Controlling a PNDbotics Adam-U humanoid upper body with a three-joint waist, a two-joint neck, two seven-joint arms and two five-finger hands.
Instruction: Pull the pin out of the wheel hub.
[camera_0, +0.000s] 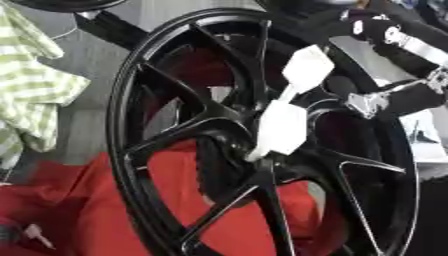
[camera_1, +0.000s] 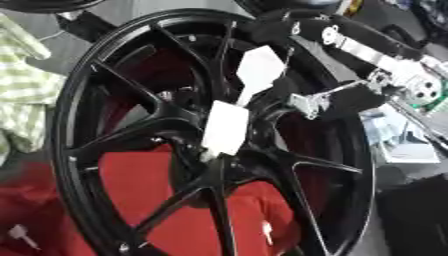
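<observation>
R hand (camera_0: 289, 107) short of wheel hub (camera_0: 236, 150), fingers straight

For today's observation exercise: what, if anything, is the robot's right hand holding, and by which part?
It cannot be told: the right hand is short of the centre of the wheel hub, white pin there, but no closed hold is visible.

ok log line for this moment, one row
right hand: short of wheel hub, fingers unclear | white pin: in hub | left hand: not in view | red cloth behind
</observation>
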